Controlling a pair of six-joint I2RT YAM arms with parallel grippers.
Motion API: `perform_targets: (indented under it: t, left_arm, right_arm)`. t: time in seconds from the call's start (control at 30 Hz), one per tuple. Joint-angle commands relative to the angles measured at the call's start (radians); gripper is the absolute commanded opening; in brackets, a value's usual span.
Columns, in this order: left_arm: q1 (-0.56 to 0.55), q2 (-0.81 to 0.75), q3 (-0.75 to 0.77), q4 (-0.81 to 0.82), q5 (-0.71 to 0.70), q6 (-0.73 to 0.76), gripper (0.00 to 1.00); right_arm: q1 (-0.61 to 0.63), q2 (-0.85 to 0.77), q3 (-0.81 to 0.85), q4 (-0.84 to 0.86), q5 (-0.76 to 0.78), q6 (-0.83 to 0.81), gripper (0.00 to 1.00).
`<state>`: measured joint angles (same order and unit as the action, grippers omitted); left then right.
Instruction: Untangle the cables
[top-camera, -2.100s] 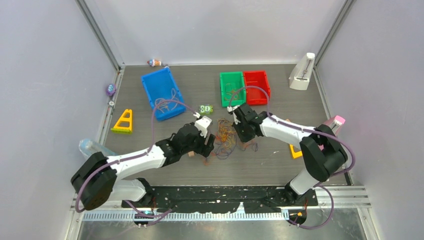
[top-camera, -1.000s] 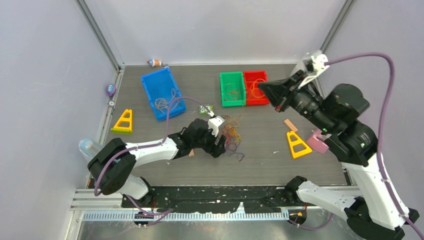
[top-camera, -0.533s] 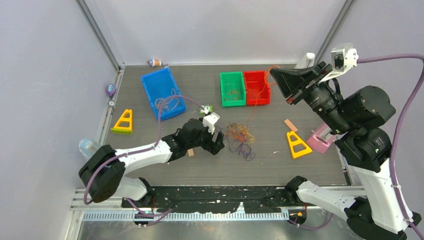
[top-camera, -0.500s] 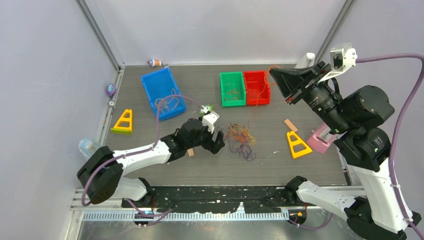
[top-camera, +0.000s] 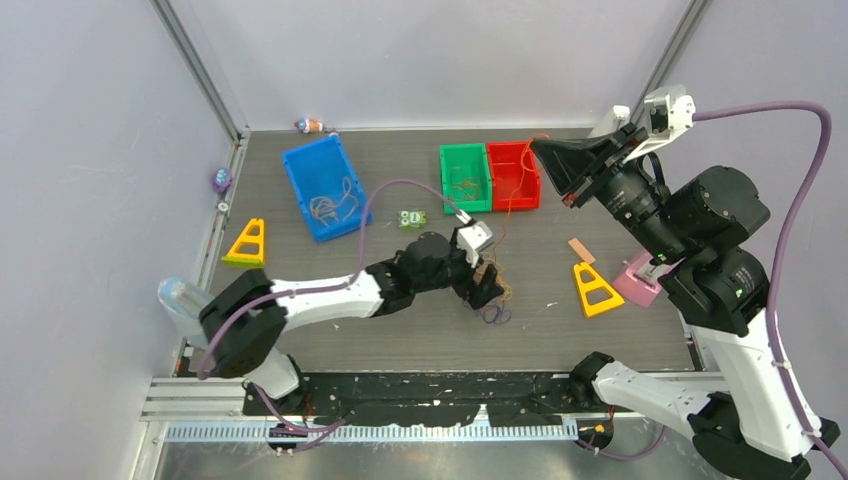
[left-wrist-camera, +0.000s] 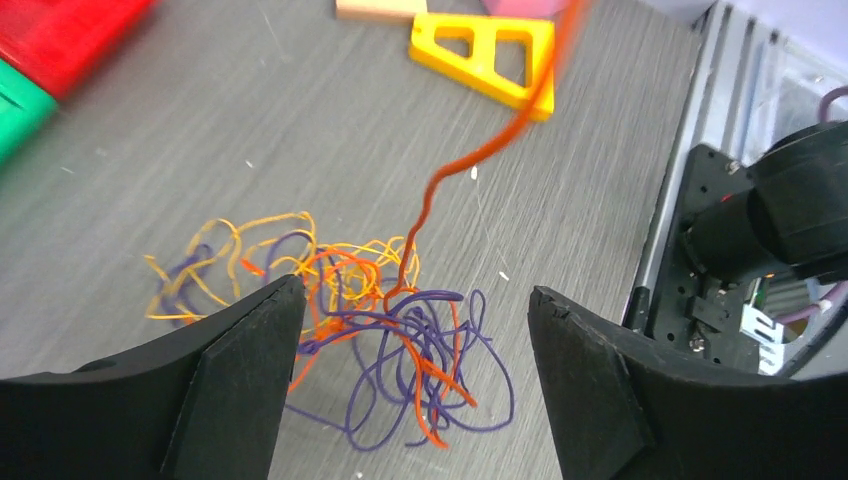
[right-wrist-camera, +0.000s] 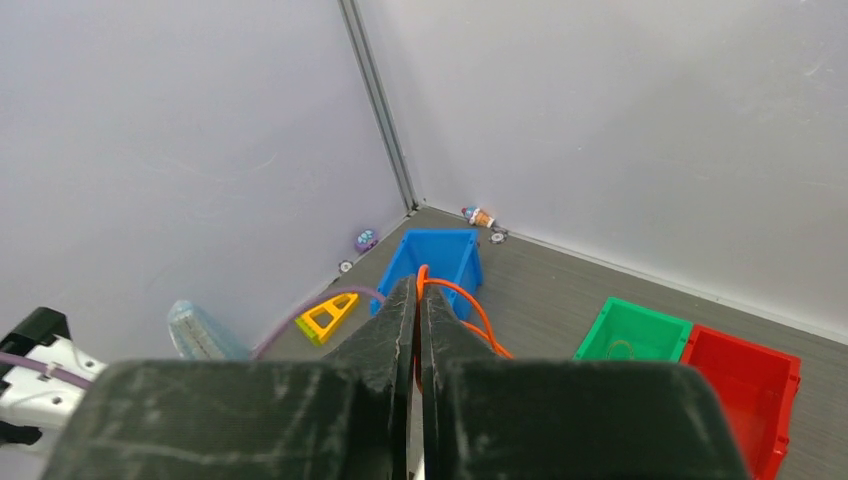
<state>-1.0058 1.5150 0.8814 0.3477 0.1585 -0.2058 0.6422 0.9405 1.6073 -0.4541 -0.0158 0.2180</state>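
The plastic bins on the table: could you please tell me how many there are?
3. The blue bin sits at the back left; the green bin and the red bin stand side by side at the back centre. A hidden one seems unlikely.

Two robot arms work over a cable tangle, with much of the scene hidden or cropped.

From above, the left gripper (top-camera: 487, 288) covers most of the cable tangle (top-camera: 492, 316); only a few purple loops show at its near edge. In the left wrist view, the orange strand (left-wrist-camera: 440, 190) blurs as it rises and leaves the top edge. In the right wrist view, the closed fingers of the right gripper (right-wrist-camera: 418, 285) hide the spot where they pinch that strand. The right finger in that view hides part of the red bin (right-wrist-camera: 745, 395). In the overhead view, the strands in the blue bin (top-camera: 297, 178) and a small object (top-camera: 310, 125) by the back wall are too small to make out.
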Motion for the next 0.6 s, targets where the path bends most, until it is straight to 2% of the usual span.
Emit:
perform_targets:
  t: [0.0,0.07,0.13,0.2,0.33,0.43,0.57]
  left_arm:
    - [-0.010,0.161,0.108,-0.067,-0.068,-0.065,0.80]
    - [-0.006,0.228,0.156,-0.159,-0.080,-0.084,0.70]
    - [-0.005,0.251,0.151,-0.201,-0.116,-0.108,0.51]
    - [0.001,0.220,0.107,-0.217,-0.193,-0.122,0.40]
    - [0.069,0.029,-0.080,-0.200,-0.353,-0.154,0.36]
    - [0.211,-0.089,-0.175,-0.233,-0.245,-0.201,0.36]
    - [0.340,-0.210,-0.253,-0.277,-0.163,-0.219,0.35]
  right_arm:
    - [0.005,0.010,0.046,0.067,0.013,0.026,0.05]
    - [0.005,0.010,0.073,0.066,0.052,0.023,0.05]
    - [0.005,0.006,0.111,0.057,0.114,0.005,0.05]
    - [0.005,0.003,0.169,0.039,0.196,-0.016,0.05]
    - [0.005,-0.009,0.218,-0.004,0.389,-0.066,0.05]
    - [0.005,-0.031,0.190,-0.019,0.532,-0.080,0.05]
    - [0.005,-0.049,0.097,-0.020,0.571,-0.065,0.05]
